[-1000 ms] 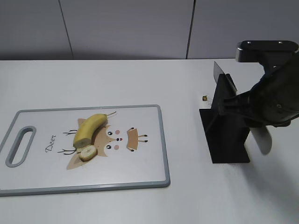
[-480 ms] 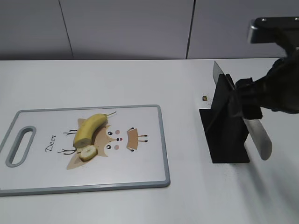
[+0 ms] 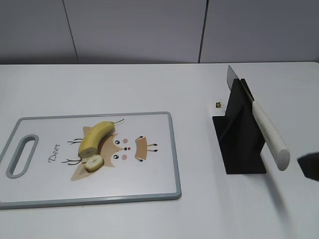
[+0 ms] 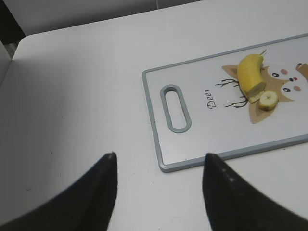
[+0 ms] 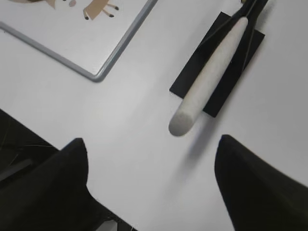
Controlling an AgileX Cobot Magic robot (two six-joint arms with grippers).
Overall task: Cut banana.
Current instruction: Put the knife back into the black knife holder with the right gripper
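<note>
Yellow curved banana (image 3: 96, 137) lies on the grey-rimmed cutting board (image 3: 159, 179), cut slice (image 3: 93, 162) beside it; both my claws (image 4: 159, 168) (image 5: 151, 159) gape empty.

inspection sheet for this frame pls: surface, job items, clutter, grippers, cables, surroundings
Surface: white table, bare apart from the items below.
Job's things: banana on cutting board, one cut slice beside its end; knife resting in black stand, handle free.
Clutter: small dark speck behind the stand.
Grippers: left gripper open, empty, off the board's handle end; right gripper open, empty, near the knife handle.
Cables: nothing seen.
Surroundings: grey panelled wall.
</note>
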